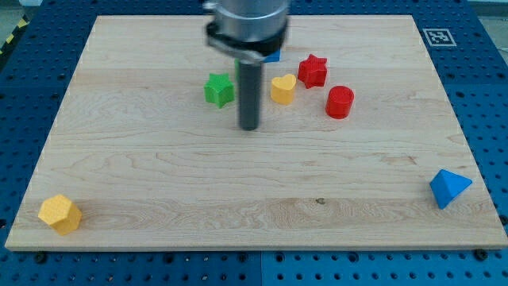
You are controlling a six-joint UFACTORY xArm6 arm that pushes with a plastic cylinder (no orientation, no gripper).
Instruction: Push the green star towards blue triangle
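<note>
The green star [219, 89] lies on the wooden board [159, 175] in the upper middle of the view. The blue triangle [449, 188] lies far off at the lower right, near the board's right edge. My tip [249, 127] rests on the board just right of and a little below the green star, apart from it. The rod rises from the tip to the arm's round dark end at the view's top.
A yellow heart [282, 89], a red star [313, 70] and a red cylinder [340, 102] lie right of the rod. A blue block [273, 56] is partly hidden behind the arm. A yellow hexagon [60, 214] lies at the lower left corner.
</note>
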